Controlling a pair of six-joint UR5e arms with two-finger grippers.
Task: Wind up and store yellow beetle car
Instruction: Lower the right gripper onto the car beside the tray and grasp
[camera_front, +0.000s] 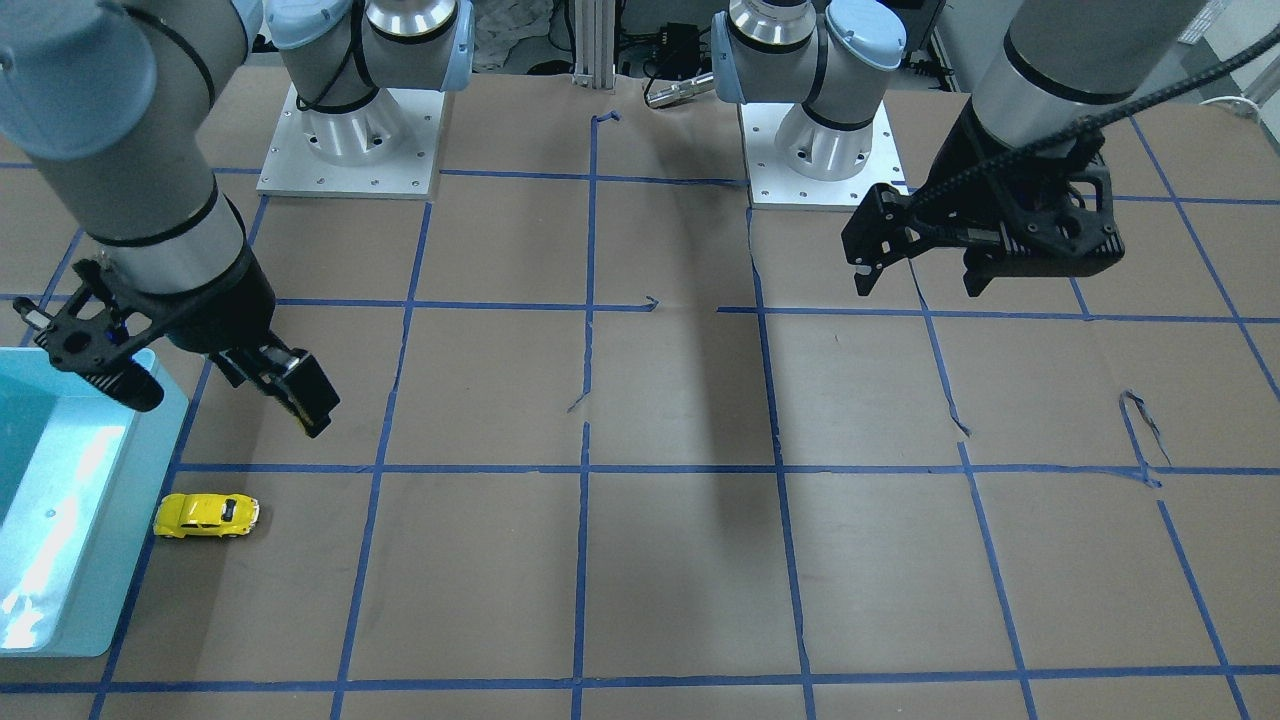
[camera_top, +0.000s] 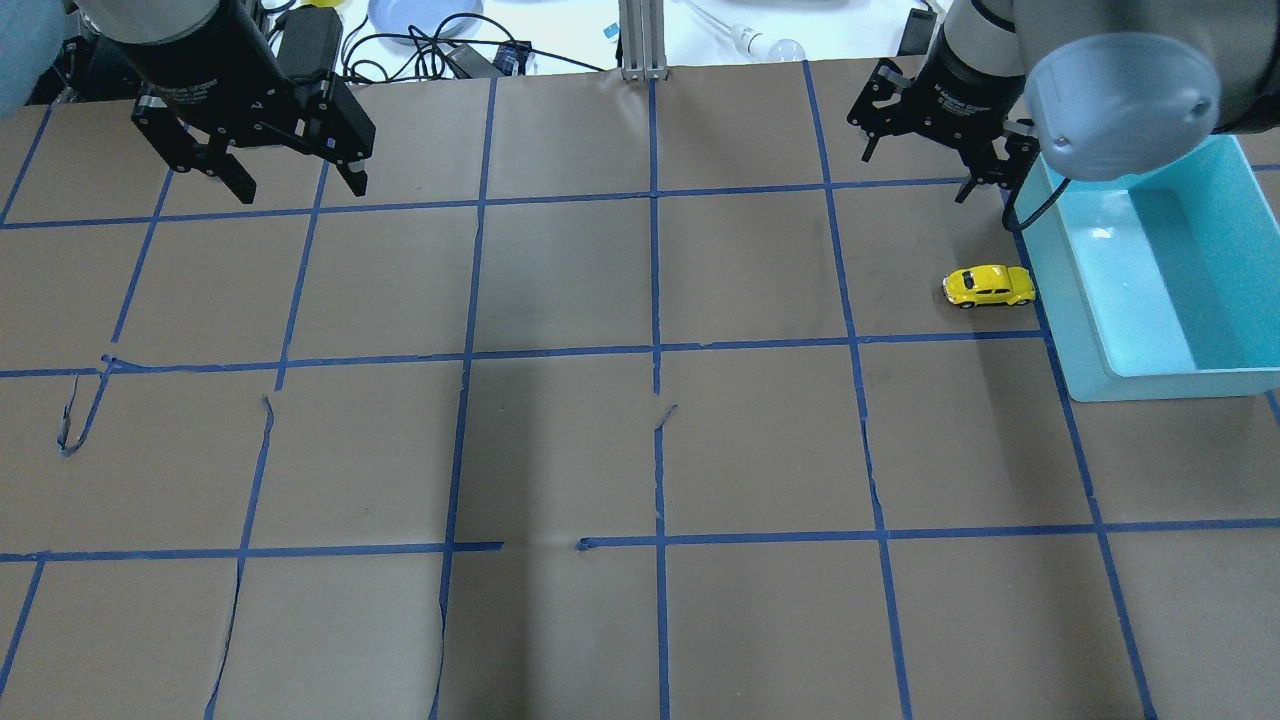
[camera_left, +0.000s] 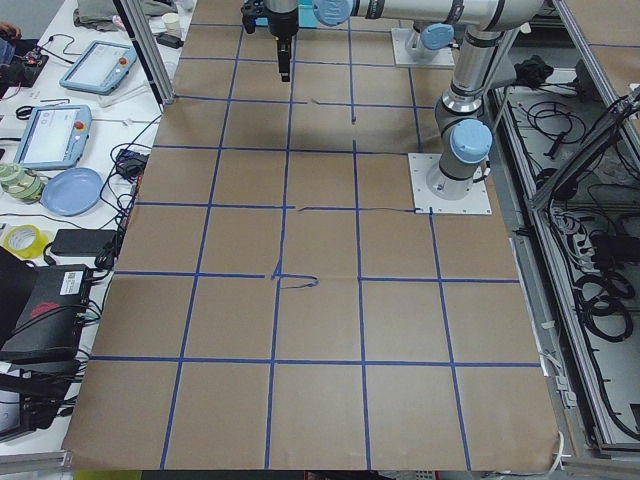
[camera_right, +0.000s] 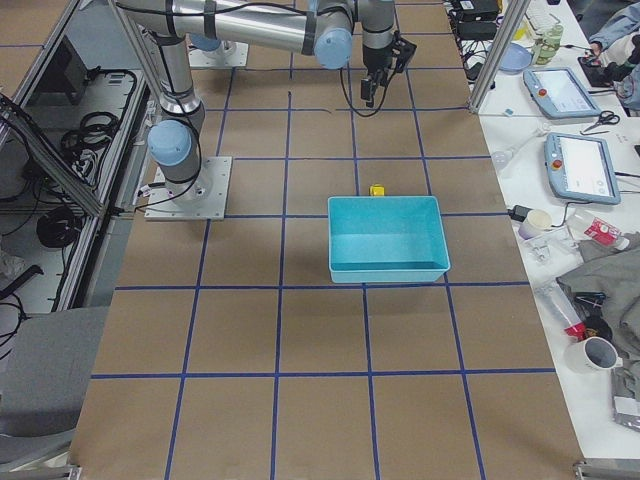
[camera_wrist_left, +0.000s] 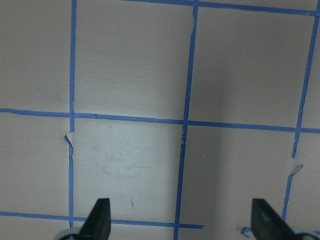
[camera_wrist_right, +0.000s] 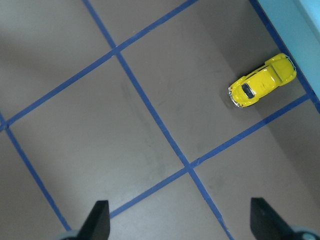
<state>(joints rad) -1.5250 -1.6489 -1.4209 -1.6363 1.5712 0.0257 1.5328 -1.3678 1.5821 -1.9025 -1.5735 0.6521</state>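
The yellow beetle car stands on its wheels on the brown paper, right beside the long wall of the teal bin. It also shows in the overhead view and in the right wrist view. My right gripper is open and empty. It hovers above the table, a little to the side of the car, toward the table's middle, close to the bin's corner. My left gripper is open and empty, high over the table's other end.
The teal bin is empty and lies at the table's right end. Blue tape lines grid the paper, with a few torn strips. Operator desks with tablets and cables line the far edge.
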